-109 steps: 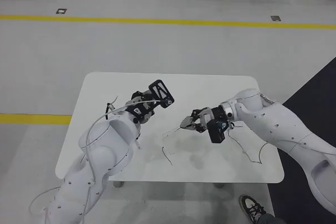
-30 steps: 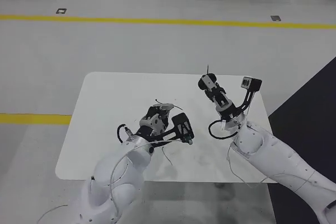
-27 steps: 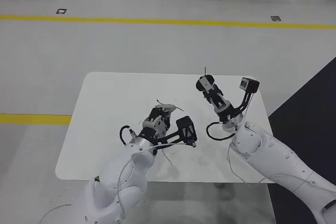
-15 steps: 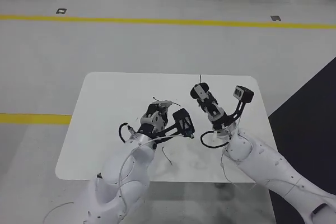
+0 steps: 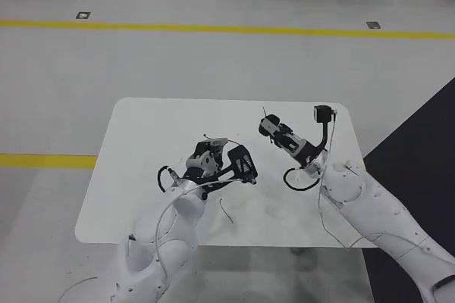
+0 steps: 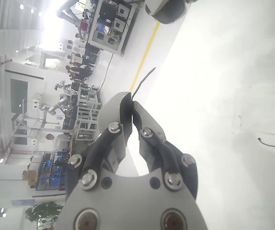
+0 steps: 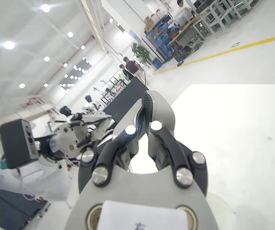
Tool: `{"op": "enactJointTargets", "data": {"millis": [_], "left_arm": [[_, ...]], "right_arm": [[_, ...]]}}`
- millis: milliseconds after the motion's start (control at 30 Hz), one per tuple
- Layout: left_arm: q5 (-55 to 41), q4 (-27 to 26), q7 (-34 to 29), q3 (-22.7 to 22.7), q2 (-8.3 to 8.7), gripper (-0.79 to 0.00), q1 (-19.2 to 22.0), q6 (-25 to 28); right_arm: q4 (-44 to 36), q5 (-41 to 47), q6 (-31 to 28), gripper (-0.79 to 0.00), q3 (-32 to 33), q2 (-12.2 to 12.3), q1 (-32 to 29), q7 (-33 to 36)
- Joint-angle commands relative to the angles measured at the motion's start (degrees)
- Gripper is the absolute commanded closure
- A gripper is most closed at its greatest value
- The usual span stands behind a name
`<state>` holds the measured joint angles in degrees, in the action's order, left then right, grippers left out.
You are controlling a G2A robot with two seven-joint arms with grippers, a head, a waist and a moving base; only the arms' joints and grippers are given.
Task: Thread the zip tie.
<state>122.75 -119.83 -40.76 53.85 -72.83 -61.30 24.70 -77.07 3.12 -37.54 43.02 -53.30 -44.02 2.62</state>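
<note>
Lining up: left tool (image 6: pixel 131 102) clamped shut on a tie (image 6: pixel 143 81), right tool (image 7: pixel 145 97) on a strip (image 7: pixel 146 82), apart over the desk (image 5: pixel 136 151); next needs tip meeting head squarely

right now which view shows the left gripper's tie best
Left wrist view: the tie juts dark from the shut left gripper against bright floor. Top view gives a faint sliver; in the right wrist view it is too small to tell.

No legible text, numbers or signs
</note>
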Motion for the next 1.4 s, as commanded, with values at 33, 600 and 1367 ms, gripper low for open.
{"op": "enactJointTargets", "data": {"millis": [33,600,1367], "left_arm": [[0.8,0.1,0.3,-0.3,-0.12,0.000,-0.2,0.4],[0.8,0.1,0.3,-0.3,-0.12,0.000,-0.2,0.4],[0.8,0.1,0.3,-0.3,-0.12,0.000,-0.2,0.4]], "right_arm": [[-0.1,-0.1,-0.2,0.000,0.2,0.1,-0.1,0.3],[-1.0,-28.9,7.7,0.000,0.2,0.8,-1.0,13.0],[-1.6,-32.4,5.1,0.000,1.3,0.8,-1.2,13.6]]}}
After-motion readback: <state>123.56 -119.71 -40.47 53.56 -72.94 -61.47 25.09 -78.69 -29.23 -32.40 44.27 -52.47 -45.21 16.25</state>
